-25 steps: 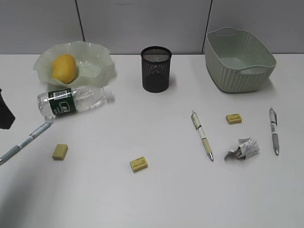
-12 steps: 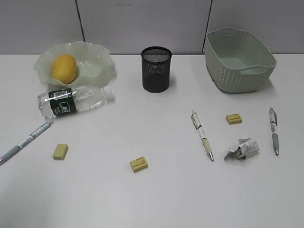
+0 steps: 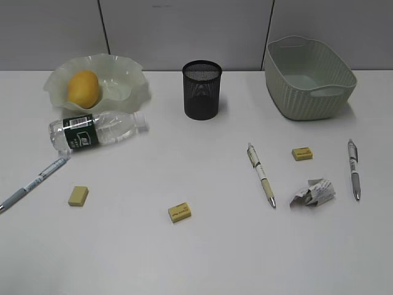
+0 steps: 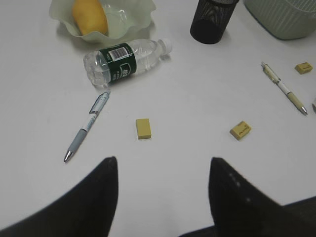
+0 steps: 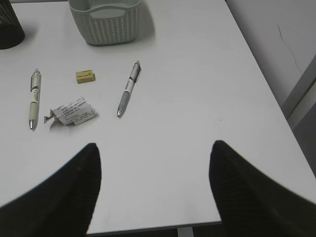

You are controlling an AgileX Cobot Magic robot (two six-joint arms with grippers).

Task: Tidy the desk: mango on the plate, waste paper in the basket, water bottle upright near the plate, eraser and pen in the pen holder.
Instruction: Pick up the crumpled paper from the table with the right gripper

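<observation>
The yellow mango (image 3: 82, 88) lies in the wavy-rimmed plate (image 3: 132, 65). In front of the plate the water bottle (image 3: 95, 130) rests on its side. The black mesh pen holder (image 3: 202, 90) stands mid-back and the basket (image 3: 295, 101) at back right. The waste paper (image 3: 314, 192) sits between two pens (image 3: 261, 174) (image 3: 354, 168). A third pen (image 3: 34, 182) is at the left. Three erasers (image 3: 77, 196) (image 3: 179, 212) (image 3: 302, 153) lie scattered. My left gripper (image 4: 163, 160) hangs open above bare desk, short of an eraser (image 4: 143, 128). My right gripper (image 5: 155, 144) is open over the desk's front right corner.
The desk's front edge (image 5: 148, 228) and right edge (image 5: 276, 108) run close under the right gripper. Neither arm shows in the exterior view. A grey panel wall (image 3: 184, 31) stands behind the desk.
A dark part of the left arm at the exterior view's left edge a second ago has drawn out of the picture. The objects have not moved.
</observation>
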